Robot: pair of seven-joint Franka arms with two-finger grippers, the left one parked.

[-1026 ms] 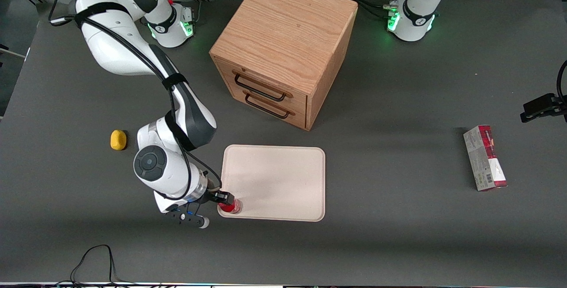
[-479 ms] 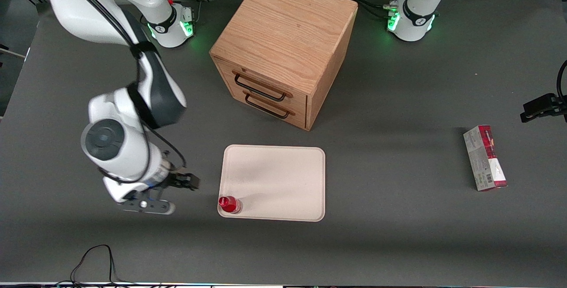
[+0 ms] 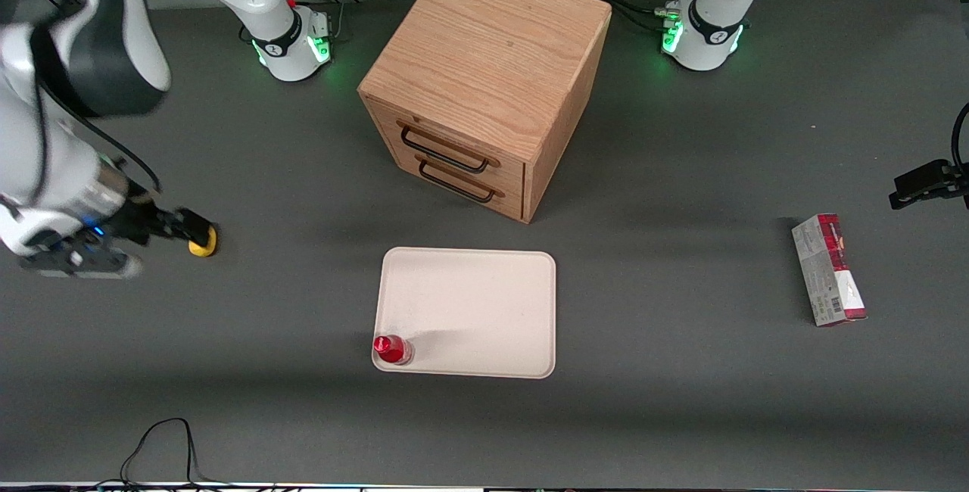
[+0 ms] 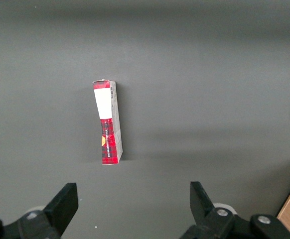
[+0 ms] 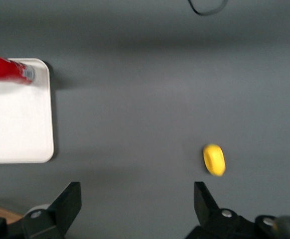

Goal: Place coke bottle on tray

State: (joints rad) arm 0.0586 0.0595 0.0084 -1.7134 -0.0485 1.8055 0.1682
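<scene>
Now, view by view:

Coke bottle: the coke bottle (image 3: 392, 349) stands upright on the tray (image 3: 484, 303), in the tray corner nearest the front camera on the working arm's side, close against the low rim. Nothing touches it.

Tray: cream, flat and rectangular, on the dark table (image 3: 681, 416) in front of the wooden drawer cabinet (image 3: 484, 83), apart from it. The rest of its surface is bare.

Gripper: the gripper (image 3: 185, 227) hangs above the table toward the working arm's end, well apart from the tray and bottle. From the front it partly covers a small yellow object (image 3: 203, 248). Its fingers (image 5: 68, 204) are spread wide with nothing between them.

Right wrist view only: this view makes the spread of the two dark fingertips plain, which the front view does not. It also shows the yellow object (image 5: 214, 160) whole, lying on bare table, with the bottle (image 5: 8, 69) and the tray corner (image 5: 35, 149) off to one side. Here the bottle's red body and clear base are seen from the side and slightly blurred.

Front view only: this view alone takes in the whole layout, including the cabinet with its two black drawer handles (image 3: 447, 163), both drawers shut.

Left wrist view only: a red-and-grey carton (image 4: 107, 122) lies flat on the table toward the parked arm's end. It also appears small in the front view (image 3: 829, 269), far from the tray.
</scene>
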